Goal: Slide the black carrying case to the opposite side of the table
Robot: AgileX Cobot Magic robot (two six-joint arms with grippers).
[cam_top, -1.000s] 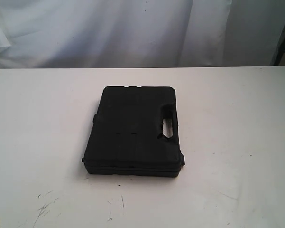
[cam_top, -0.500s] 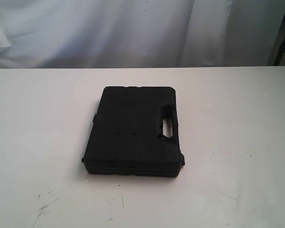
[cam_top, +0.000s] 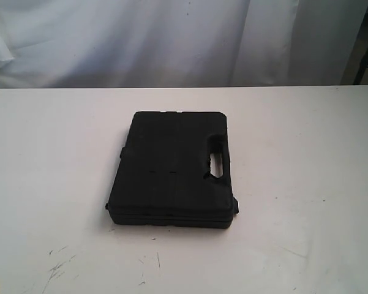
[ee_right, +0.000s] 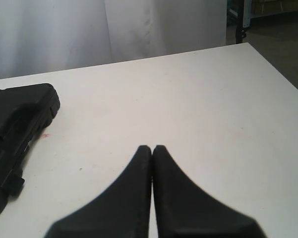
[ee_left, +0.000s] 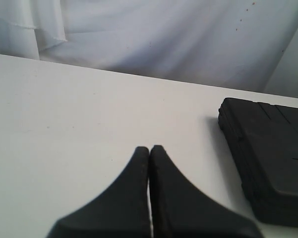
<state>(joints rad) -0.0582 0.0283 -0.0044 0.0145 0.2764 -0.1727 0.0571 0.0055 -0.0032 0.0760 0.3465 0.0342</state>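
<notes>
One black case [cam_top: 171, 168] is lying flat on one white table [cam_top: 306, 184], sitting between two finger pairs, touching neither; left fingers [ee_left: 134, 188] and right fingers [ee_right: 136, 183] are pressing closed, empty; scratch marks [cam_top: 58, 266] are showing on the table; white curtain [cam_top: 171, 43] is hanging behind.

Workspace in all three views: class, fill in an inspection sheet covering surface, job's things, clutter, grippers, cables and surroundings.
Surface: white table, dark scratch marks nearest the exterior camera.
Job's things: black carrying case lying flat and closed, mid-table.
Clutter: nothing seen.
Grippers: left gripper and right gripper both shut, empty, apart from the case.
Cables: nothing seen.
Surroundings: white curtain behind the table.
</notes>
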